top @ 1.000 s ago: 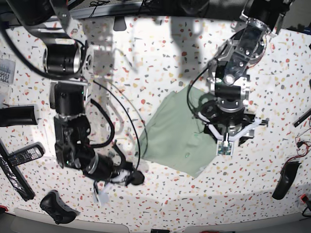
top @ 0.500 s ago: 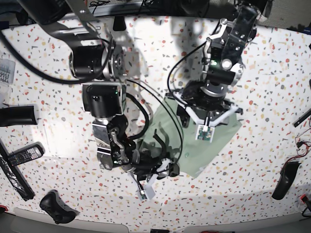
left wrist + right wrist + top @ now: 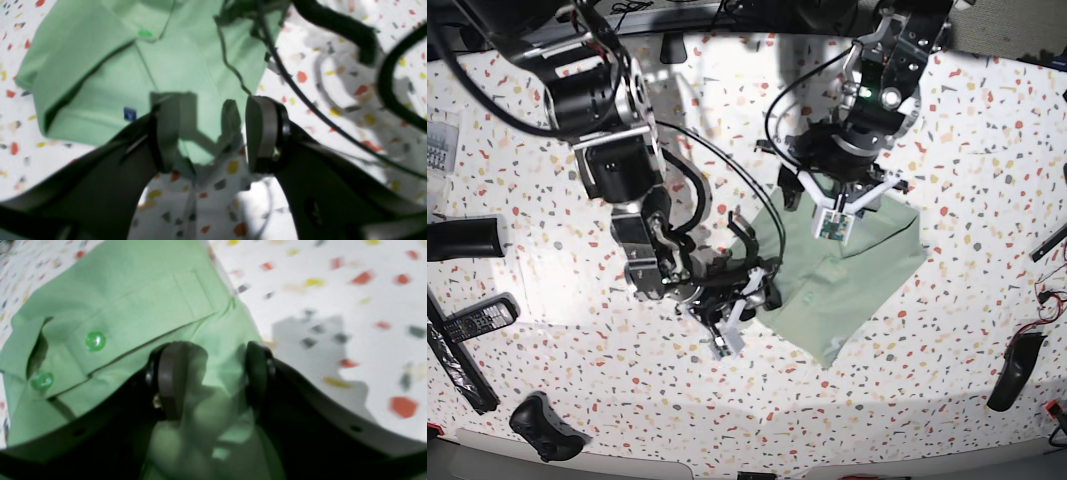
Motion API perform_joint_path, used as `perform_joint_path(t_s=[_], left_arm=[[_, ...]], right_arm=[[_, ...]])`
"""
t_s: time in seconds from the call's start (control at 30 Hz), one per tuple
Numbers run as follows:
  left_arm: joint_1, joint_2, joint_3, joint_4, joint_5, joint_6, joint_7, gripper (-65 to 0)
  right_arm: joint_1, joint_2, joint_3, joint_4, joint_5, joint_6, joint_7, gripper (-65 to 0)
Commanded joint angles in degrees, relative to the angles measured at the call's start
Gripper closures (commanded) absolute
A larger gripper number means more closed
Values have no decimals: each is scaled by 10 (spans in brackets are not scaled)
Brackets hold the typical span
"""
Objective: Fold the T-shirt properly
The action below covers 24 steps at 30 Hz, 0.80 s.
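The pale green T-shirt [image 3: 857,275] lies folded small on the speckled table [image 3: 967,150]. In the left wrist view the T-shirt [image 3: 186,60] shows a green button [image 3: 144,32] and a small dark blue tag [image 3: 129,114]. My left gripper [image 3: 213,133] is open and hovers over the shirt's edge; in the base view it [image 3: 839,200] is at the shirt's far side. My right gripper [image 3: 213,376] is open with bunched cloth of the shirt [image 3: 133,306] between its jaws, beside two buttons [image 3: 95,340]. In the base view it [image 3: 755,272] is at the shirt's left edge.
Black cables [image 3: 300,90] hang past the left gripper. Remote controls [image 3: 472,320] and a black controller [image 3: 542,425] lie at the left edge. A black object [image 3: 1012,370] lies at the right edge.
The right arm has swung rightward from the front left onto the shirt's left edge. The left gripper has moved from the shirt's right side to its far side. The shirt now looks about as wide as before.
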Motion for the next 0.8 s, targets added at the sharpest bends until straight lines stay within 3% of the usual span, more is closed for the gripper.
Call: perform_joint_path(t_s=[0.0, 0.1, 0.27, 0.37, 0.5, 0.63, 0.77], left_arm=[[-5, 1, 0, 11, 3, 4, -5, -292], [4, -1, 0, 10, -3, 15, -5, -292], [26, 0, 0, 8, 9, 15, -46, -292], [26, -3, 0, 7, 34, 15, -40, -292], [26, -19, 0, 7, 54, 15, 12, -292], [26, -42, 0, 7, 19, 44, 28, -292], [60, -36, 0, 7, 7, 45, 5, -292]], right_arm=[[-15, 0, -15, 11, -13, 7, -66, -280], [-50, 1, -31, 67, 23, 7, -106, -280], [-77, 2, -30, 142, 43, 7, -118, -280], [-74, 2, -30, 165, 57, 7, -141, -280], [-72, 2, -30, 176, 56, 7, -146, -280], [-72, 2, -30, 176, 56, 7, -146, -280], [-71, 2, -30, 176, 55, 7, -139, -280]])
